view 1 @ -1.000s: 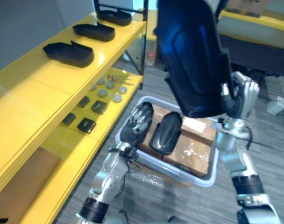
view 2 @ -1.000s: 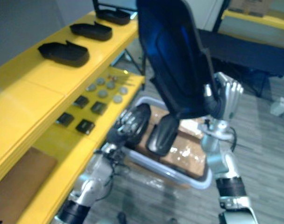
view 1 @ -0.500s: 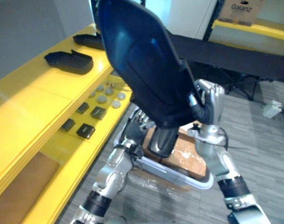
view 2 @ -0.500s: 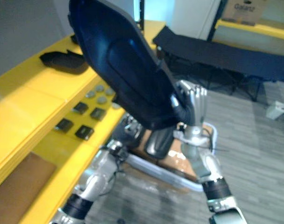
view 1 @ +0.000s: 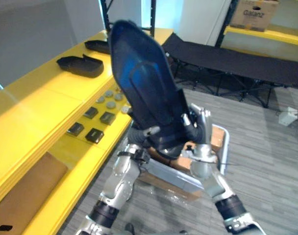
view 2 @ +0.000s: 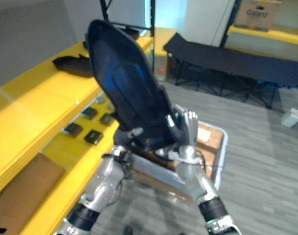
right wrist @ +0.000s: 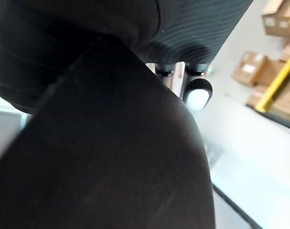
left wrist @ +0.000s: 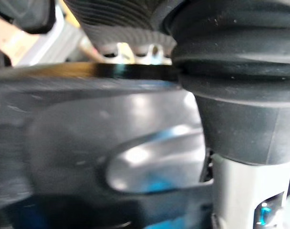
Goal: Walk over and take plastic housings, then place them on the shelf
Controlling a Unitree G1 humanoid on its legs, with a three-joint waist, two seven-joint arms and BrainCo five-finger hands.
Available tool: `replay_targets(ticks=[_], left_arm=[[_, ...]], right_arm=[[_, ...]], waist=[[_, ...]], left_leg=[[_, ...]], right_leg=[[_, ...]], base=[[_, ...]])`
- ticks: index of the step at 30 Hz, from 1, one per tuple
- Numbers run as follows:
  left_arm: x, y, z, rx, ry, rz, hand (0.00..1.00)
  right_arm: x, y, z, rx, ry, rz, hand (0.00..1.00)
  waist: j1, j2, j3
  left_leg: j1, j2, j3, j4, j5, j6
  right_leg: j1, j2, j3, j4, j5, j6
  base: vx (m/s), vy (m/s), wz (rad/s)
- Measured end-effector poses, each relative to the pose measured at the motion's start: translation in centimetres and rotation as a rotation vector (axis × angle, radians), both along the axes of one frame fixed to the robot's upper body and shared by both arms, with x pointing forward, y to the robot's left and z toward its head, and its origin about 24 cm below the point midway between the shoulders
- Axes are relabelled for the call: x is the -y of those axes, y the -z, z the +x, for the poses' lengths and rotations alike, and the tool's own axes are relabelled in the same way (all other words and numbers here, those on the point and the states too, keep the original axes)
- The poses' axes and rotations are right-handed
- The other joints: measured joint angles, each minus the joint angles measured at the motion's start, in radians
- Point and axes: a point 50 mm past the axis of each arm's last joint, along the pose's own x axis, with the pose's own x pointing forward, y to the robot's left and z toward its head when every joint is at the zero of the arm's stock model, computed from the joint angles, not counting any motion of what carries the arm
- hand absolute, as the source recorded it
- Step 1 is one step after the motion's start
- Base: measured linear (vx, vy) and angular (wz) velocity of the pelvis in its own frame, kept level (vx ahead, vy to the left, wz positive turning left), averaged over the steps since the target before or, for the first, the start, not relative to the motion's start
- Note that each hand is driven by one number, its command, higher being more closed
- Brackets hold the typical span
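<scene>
The smooth yellow shelf [view 1: 36, 112] runs along nine o'clock, with a flat black housing [view 1: 80, 66] lying at eleven. The left hand [view 1: 137, 136] is tucked under the big housing [view 1: 144, 93]; I cannot tell if it grips. That shell is dark, shiny and curved. The right hand [view 1: 202, 125], at its four o'clock, pinches its edge. I think this is the carrying step: next, swing toward nine and lay it flat.

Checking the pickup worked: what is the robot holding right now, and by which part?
The plastic housing, by its lower end: the right hand grips the lower right edge, and the left hand sits open under the lower left edge.
</scene>
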Motion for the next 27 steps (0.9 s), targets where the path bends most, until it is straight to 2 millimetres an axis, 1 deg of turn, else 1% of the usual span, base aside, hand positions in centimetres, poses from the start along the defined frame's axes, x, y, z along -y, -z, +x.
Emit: replay_targets(ticks=[3, 7, 12, 21, 22, 27], left_arm=[[-0.3, -0.2, -0.3, 0.007, -0.021, -0.016, 1.00], [-0.4, -0.6, -0.3, 0.020, -0.016, -0.029, 1.00], [-0.9, -0.5, -0.2, 0.031, -0.034, 0.016, 1.00], [-1.0, 0.8, 0.0, -0.027, 0.004, 0.054, 1.00], [-1.0, 0.9, 0.0, -0.030, 0.009, 0.054, 1.00], [-1.2, 2.1, -0.1, -0.080, 0.040, 0.005, 1.00]], right_arm=[[-0.2, 0.6, -0.1, -0.028, -0.006, 0.006, 1.00], [-0.6, 1.5, -0.7, -0.060, -0.019, 0.033, 1.00], [-1.2, 1.7, -1.3, -0.040, -0.048, 0.056, 1.00], [-1.2, 2.4, -1.7, -0.075, -0.061, 0.061, 1.00], [-1.2, 2.4, -1.7, -0.078, -0.061, 0.066, 0.00], [-1.7, 2.7, -2.0, -0.112, -0.096, 0.098, 0.00]], waist=[[-0.006, 0.000, -0.010], [-0.010, -0.001, -0.013], [-0.015, -0.002, -0.014], [-0.017, -0.001, -0.020], [-0.017, 0.000, -0.023], [-0.018, 0.005, -0.052]], left_leg=[[0.000, 0.000, 0.000, 0.000, 0.001, -0.001], [0.001, 0.000, 0.000, 0.000, 0.002, -0.001], [0.000, 0.000, 0.001, 0.000, 0.006, 0.001], [-0.001, -0.002, 0.000, -0.005, 0.014, 0.004], [-0.001, -0.003, 0.000, -0.005, 0.014, 0.004], [-0.002, -0.003, -0.001, -0.005, 0.015, 0.004]], right_leg=[[0.000, 0.000, 0.000, -0.001, 0.000, 0.000], [0.000, 0.000, 0.002, -0.002, 0.002, 0.000], [0.000, 0.001, 0.003, -0.005, 0.008, -0.002], [-0.001, 0.001, 0.007, -0.018, 0.018, -0.004], [-0.001, 0.001, 0.007, -0.018, 0.018, -0.004], [-0.002, 0.001, 0.011, -0.019, 0.018, -0.004]], base=[[0.01, 0.004, 0.00], [0.00, 0.000, 0.00], [0.00, 0.000, 0.00], [0.00, 0.002, 0.00], [0.00, 0.000, 0.00], [0.00, 0.000, 0.00]])
